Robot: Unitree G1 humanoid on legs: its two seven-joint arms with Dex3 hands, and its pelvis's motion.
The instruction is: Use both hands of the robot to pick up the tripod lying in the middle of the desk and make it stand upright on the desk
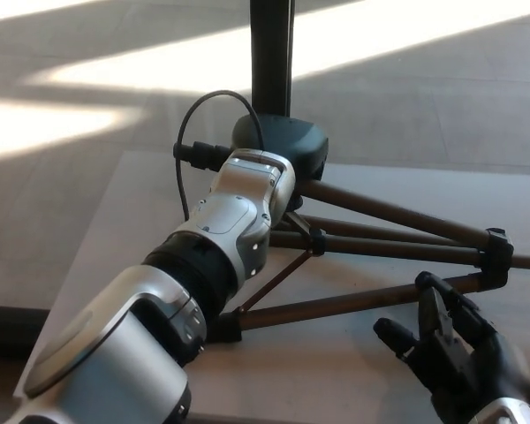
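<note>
The tripod (380,249) lies on the desk (106,238), its brown legs spread and running right to a black clamp (495,257). My left arm reaches in from the lower left, and the dark back of my left hand (281,143) covers the end where the legs spread apart. Its grip is hidden behind the wrist. My right hand (455,353) is at the lower right, open with fingers apart. It sits just in front of the near leg (336,305) and touches nothing.
A black upright pole (270,57) stands behind the desk's far edge, right behind my left hand. A black cable (187,146) loops off my left wrist. The desk's left edge runs diagonally beside my left arm.
</note>
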